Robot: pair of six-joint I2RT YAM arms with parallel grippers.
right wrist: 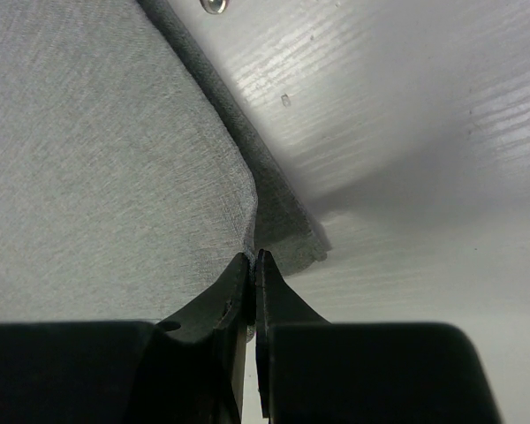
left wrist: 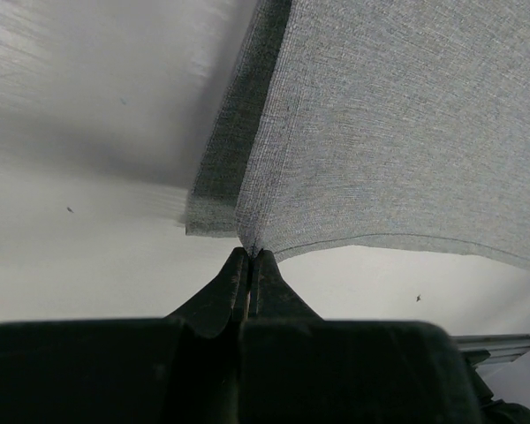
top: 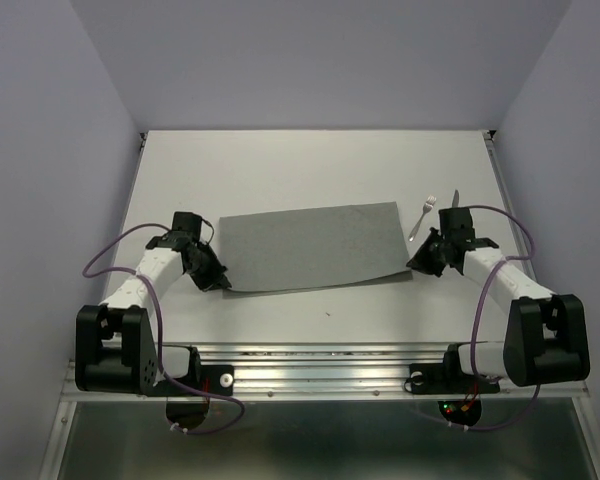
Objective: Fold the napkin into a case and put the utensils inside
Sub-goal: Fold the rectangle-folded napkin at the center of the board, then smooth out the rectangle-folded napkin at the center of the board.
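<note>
The grey napkin (top: 315, 247) lies spread in the middle of the table. My left gripper (top: 223, 283) is shut on its near-left corner, and the left wrist view shows the cloth (left wrist: 397, 124) rising from the pinched tips (left wrist: 250, 253). My right gripper (top: 417, 265) is shut on the near-right corner (right wrist: 255, 258), where the cloth (right wrist: 97, 159) is lifted too. Under each raised corner a darker strip of cloth (left wrist: 234, 141) rests on the table. The silver fork (top: 421, 217) lies just past the right corner. Beside it is the knife (top: 455, 198), partly hidden behind the right wrist.
The white table (top: 310, 160) is walled at the back and on both sides. A metal rail (top: 320, 365) runs along the near edge between the two arm bases. A bit of the fork's metal (right wrist: 214, 6) shows at the top of the right wrist view.
</note>
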